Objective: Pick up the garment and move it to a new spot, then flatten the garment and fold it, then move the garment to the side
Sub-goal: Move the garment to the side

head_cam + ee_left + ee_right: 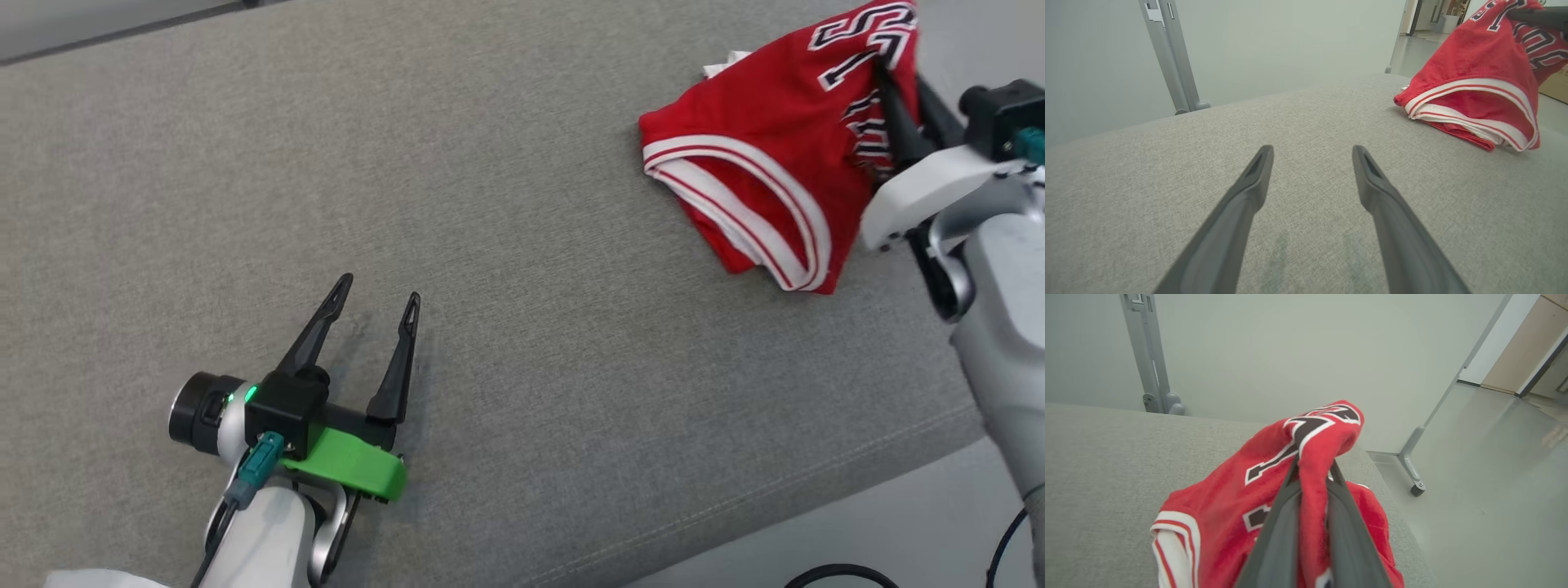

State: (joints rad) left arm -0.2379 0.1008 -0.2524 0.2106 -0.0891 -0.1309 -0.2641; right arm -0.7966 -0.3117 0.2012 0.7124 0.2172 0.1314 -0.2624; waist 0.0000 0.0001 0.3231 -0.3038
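Grey cushion (506, 188) is spanning most of the head view, its front seam running toward the lower right. Pale floor (898, 523) is showing past that edge. A grey wall is standing behind the cushion in both wrist views, and a metal post (1171, 57) is rising at the cushion's far edge.

Jersey (759, 163) is sitting at the cushion's far right end, near the corner. It is red, with black-and-white lettering. It is lying bunched, not flat: the lower folds are resting on the cushion while the upper part is being held up in a peak.

Right gripper (894, 90) is reaching in from the right edge and pinching that peak. In the right wrist view its fingers (1274, 539) are lying nearly together, clamping a ridge of red cloth between them. Cloth is draping over the tips and lettered fabric is hanging down on both sides. Reading: narrow, holding the jersey, with the rest of the jersey hanging below and ahead of the tips.

Left gripper (380, 290) is hanging low over bare cushion at the lower left, well apart from the jersey. Its fingers are spreading wide with nothing between them. Whether they are touching the cushion, I cannot tell. In the left wrist view the jersey (1474, 53) is lying ahead and off to the upper right of the left gripper (1311, 151).

White-and-red trim (1474, 84) is curving along the jersey's near side. A black cable (841, 567) is lying on the floor.
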